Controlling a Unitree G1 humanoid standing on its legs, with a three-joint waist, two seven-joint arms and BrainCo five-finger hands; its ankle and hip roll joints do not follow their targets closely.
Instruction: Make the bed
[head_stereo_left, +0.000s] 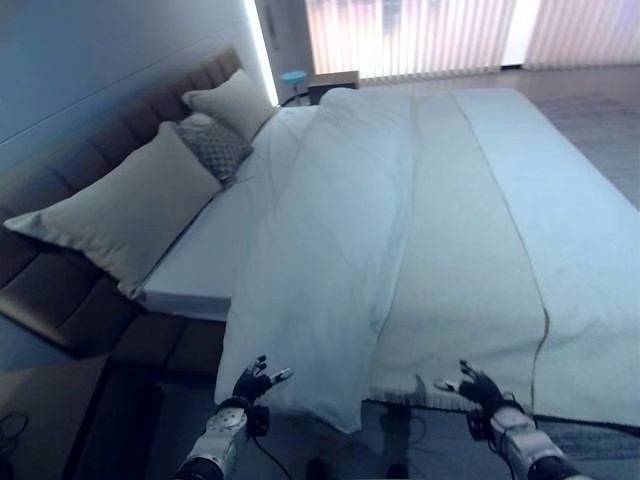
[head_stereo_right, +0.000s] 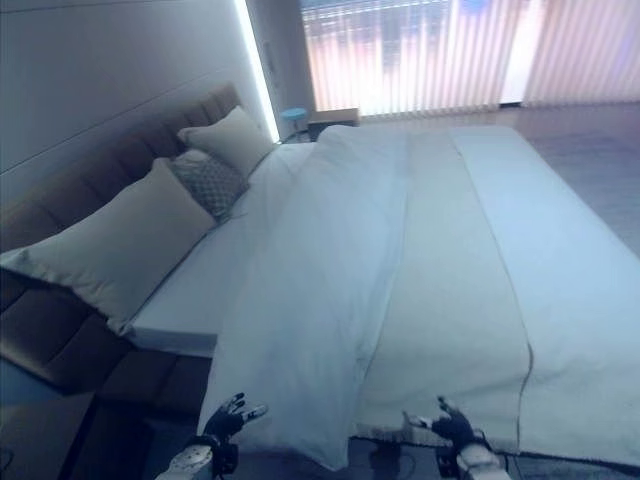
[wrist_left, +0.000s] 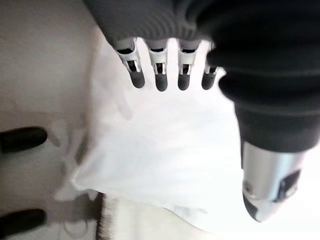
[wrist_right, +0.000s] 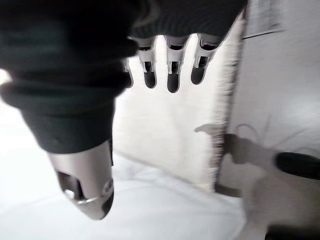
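Observation:
A white duvet (head_stereo_left: 340, 230) lies folded back in a long heap down the middle of the bed, its corner (wrist_left: 165, 145) hanging over the near edge. Beside it a beige blanket (head_stereo_left: 460, 260) with a fringed edge (wrist_right: 220, 125) covers the bed's right part. My left hand (head_stereo_left: 255, 383) hovers open just left of the hanging duvet corner, holding nothing. My right hand (head_stereo_left: 480, 388) is open above the blanket's near edge, fingers (wrist_right: 172, 75) straight and apart from the cloth.
Two large pillows (head_stereo_left: 120, 215) (head_stereo_left: 235, 100) and a patterned cushion (head_stereo_left: 215, 145) lean on the dark padded headboard (head_stereo_left: 60, 290) at the left. Bare sheet (head_stereo_left: 215, 250) shows beside them. A nightstand (head_stereo_left: 330, 82) stands at the far end by the window blinds.

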